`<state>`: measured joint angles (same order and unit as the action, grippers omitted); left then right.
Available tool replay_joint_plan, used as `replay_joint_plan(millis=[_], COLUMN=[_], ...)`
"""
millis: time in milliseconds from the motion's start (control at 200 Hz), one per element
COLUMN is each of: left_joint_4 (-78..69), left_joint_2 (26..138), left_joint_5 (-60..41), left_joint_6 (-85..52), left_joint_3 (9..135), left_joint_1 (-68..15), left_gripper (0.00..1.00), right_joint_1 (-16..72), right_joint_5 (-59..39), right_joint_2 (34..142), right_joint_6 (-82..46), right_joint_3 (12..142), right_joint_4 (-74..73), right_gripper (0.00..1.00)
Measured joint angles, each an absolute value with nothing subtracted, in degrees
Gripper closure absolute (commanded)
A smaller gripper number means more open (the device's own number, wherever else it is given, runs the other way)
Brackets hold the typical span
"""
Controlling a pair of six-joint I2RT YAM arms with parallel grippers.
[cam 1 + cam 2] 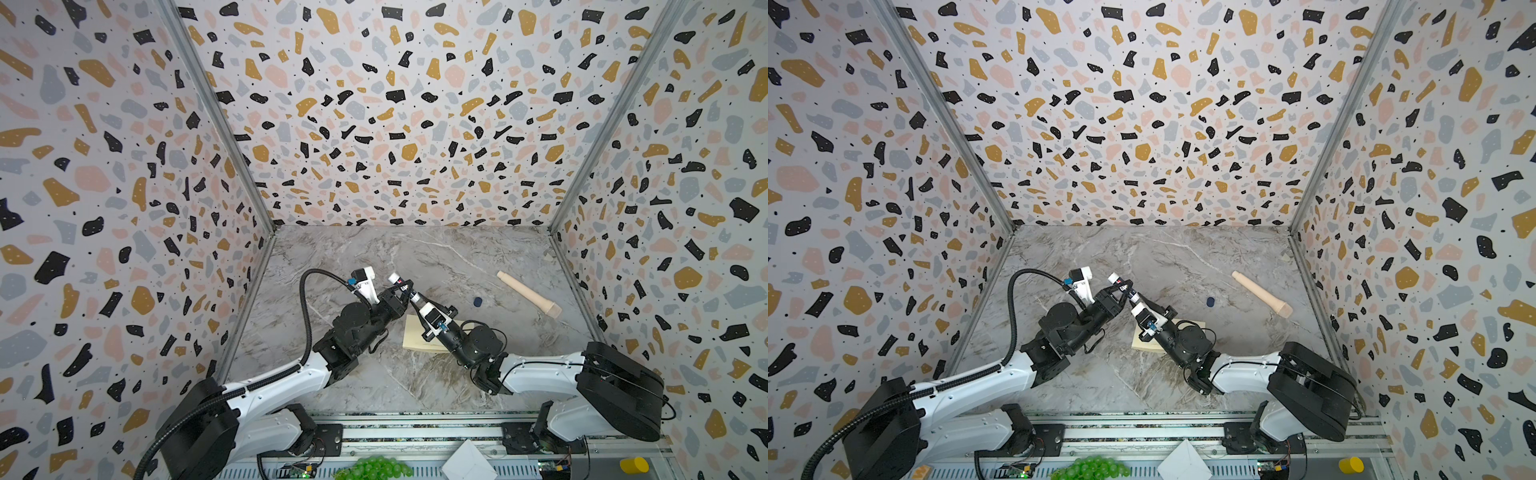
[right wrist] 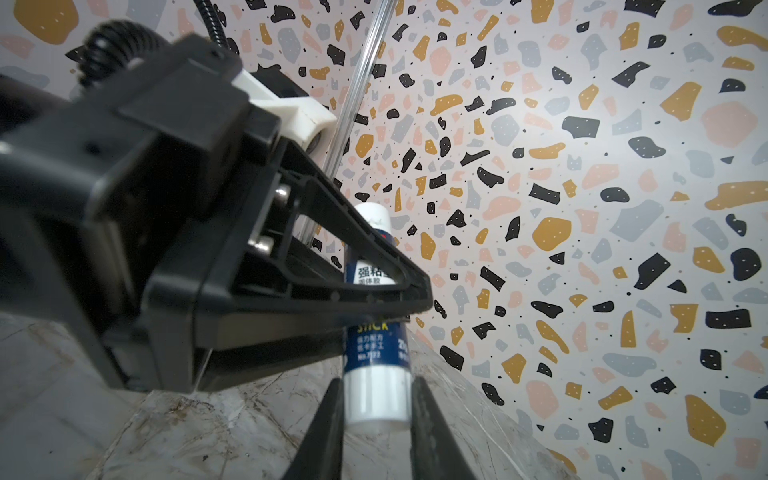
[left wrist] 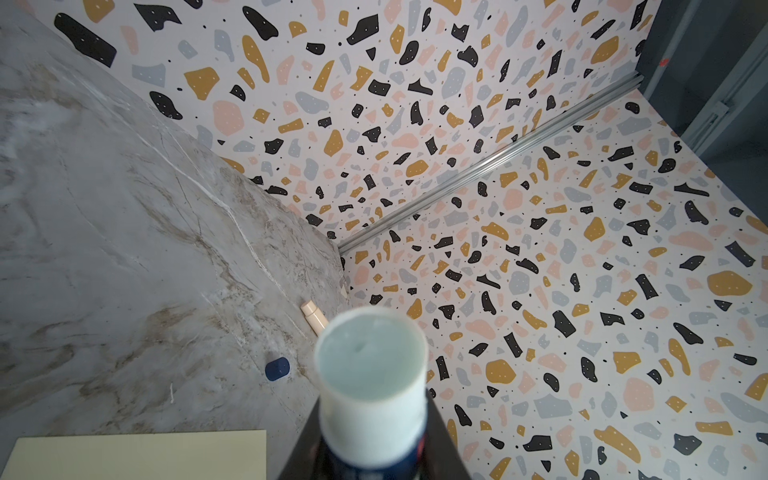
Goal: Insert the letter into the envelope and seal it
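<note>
A blue-and-white glue stick (image 1: 405,287) hangs tilted above the marble table, its cap off and its open end (image 3: 370,361) facing the left wrist camera. My left gripper (image 1: 402,286) is shut on its blue middle. My right gripper (image 2: 376,409) is shut on its white base, a finger (image 2: 328,424) pressing each side. The pale cream envelope (image 1: 413,341) lies flat below, partly hidden under my right wrist; its corner (image 3: 141,455) shows in the left wrist view. The small blue cap (image 1: 478,302) lies on the table to the right. The letter is not in view.
A tan wooden rod (image 1: 528,294) lies at the right back of the table. Patterned walls enclose three sides. On the front rail sit green grapes (image 1: 374,467), a white folded paper (image 1: 467,461) and a yellow object (image 1: 633,464).
</note>
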<state>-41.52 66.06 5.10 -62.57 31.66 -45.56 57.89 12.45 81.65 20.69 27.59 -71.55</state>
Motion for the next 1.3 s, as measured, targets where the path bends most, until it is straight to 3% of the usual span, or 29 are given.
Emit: replay_joint_plan(millis=[130,285,536,721,821,921,1021,1126,1297], left_joint_4=[-45.36,-54.06,-59.33,-58.78,-58.78,-58.39,-57.45,-56.07,-54.83], left_joint_2=[66.54,66.54,65.60,63.81,63.68,63.75,63.99,63.99,63.99], left_joint_5=[2.57,-2.76,-9.82,-11.35,-11.35,-10.90,-10.76,-10.02,-9.26], left_joint_6=[-58.98,-52.56,-42.44,-39.11,-39.20,-40.66,-42.96,-45.10,-47.16], left_joint_3=[31.53,30.39,30.00,29.58,29.17,29.06,29.06,29.06,29.06], left_joint_1=[-45.36,-45.34,-44.62,-44.62,-44.62,-44.71,-45.60,-46.04,-46.04], left_gripper=[1.00,1.00,1.00,1.00,1.00,1.00,1.00,1.00,1.00], right_joint_1=[53.95,46.24,38.59,36.86,36.84,37.45,41.23,47.75,53.82], right_joint_5=[4.69,-14.50,-39.62,-47.40,-47.79,-46.24,-38.85,-23.22,-2.81], right_joint_2=[77.58,72.95,74.19,76.05,76.12,75.59,73.14,68.64,65.84], right_joint_6=[13.02,-1.04,-19.27,-26.13,-26.94,-25.71,-19.64,-8.60,5.52], right_joint_3=[27.59,28.23,32.99,34.98,34.98,34.30,31.64,27.11,21.87], right_joint_4=[-67.33,-64.49,-63.77,-65.10,-64.84,-63.81,-60.36,-58.65,-63.42], right_gripper=[0.91,0.91,0.89,0.87,0.78,0.47,0.29,0.23,0.28])
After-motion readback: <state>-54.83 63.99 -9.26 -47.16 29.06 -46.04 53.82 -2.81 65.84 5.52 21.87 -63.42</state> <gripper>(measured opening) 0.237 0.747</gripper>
